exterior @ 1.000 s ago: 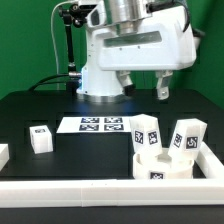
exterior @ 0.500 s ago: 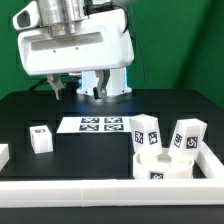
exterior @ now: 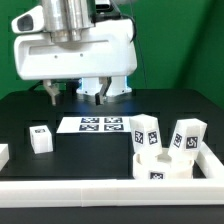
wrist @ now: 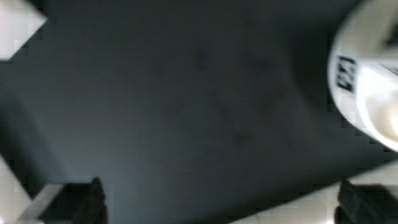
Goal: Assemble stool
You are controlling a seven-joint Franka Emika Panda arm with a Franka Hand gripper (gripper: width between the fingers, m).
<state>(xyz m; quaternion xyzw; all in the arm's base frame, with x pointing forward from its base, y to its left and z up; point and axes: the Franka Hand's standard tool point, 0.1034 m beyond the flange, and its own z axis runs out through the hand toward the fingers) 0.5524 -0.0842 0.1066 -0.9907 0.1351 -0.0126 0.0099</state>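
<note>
Starting at the exterior view's left, we see a loose leg (exterior: 41, 139) standing alone on the black table (exterior: 30, 112), with another white piece (exterior: 3, 155) cut off at the frame edge. Above and behind it our gripper (exterior: 75, 93) hangs with its jaws spread wide and nothing between them. If we descend from here without centring, one finger could clip the leg and topple or slide it, since it is small and stands free.

Further right lies the marker board (exterior: 101, 125), flat and untouched. At the far right the round seat (exterior: 164, 167) sits in the corner against the white rail (exterior: 110, 189), with two legs (exterior: 147, 134) standing on or just behind it; a careless sweep could knock those over.

Compared with a second ago, our arm has swung from the right side of the scene to the left, while every part has kept its place.
</note>
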